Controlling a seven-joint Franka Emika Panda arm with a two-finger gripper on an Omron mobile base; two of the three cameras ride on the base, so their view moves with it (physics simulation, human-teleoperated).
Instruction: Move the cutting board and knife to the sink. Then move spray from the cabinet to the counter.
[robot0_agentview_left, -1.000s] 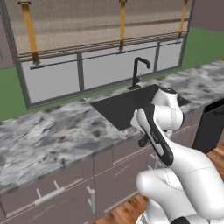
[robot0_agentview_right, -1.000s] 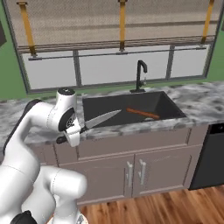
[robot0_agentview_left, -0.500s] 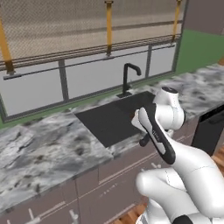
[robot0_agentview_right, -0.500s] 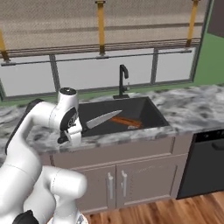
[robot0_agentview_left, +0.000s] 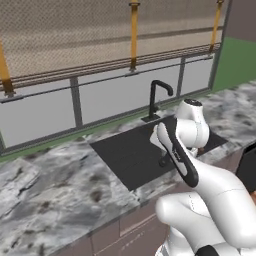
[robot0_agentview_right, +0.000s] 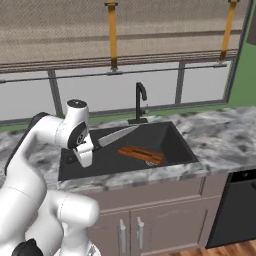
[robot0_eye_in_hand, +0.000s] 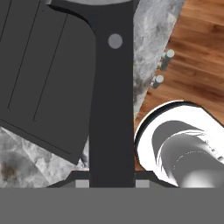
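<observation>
Nearest to the robot base, in the right base view, are the taupe-brown cupboard doors (robot0_agentview_right: 150, 225) with steel handles, under the front edge of the desk (robot0_agentview_right: 220, 137), and a black appliance front (robot0_agentview_right: 235, 205) to the right of them. The desk is of grey-and-white marbled stone and carries the dark sink (robot0_agentview_right: 181, 144) in its middle.

The white arm bends over the left part of the sink. Its claw (robot0_agentview_right: 91, 148) is clenched on the knife (robot0_agentview_right: 117, 136), and it holds the knife above the left side of the basin. The grey blade points away from the claw, up and to the right, toward the tap. In the hand view the dark handle of the knife (robot0_eye_in_hand: 111, 87), with one round pale rivet, runs straight up from between the two tips of the claw (robot0_eye_in_hand: 111, 183). Beside it, below, are the sink, a strip of the marbled desk and the wooden floor (robot0_eye_in_hand: 197, 65).

The cutting board (robot0_agentview_right: 141, 154) lies inside the sink, on its bottom, right of the middle. It looks reddish brown and its pattern is too small to tell. It is apart from the knife.

Behind the sink the black tap (robot0_agentview_right: 140, 102) stands at the back rim. Farther back is the window (robot0_agentview_right: 150, 40) with its mesh blind and yellow straps.
</observation>
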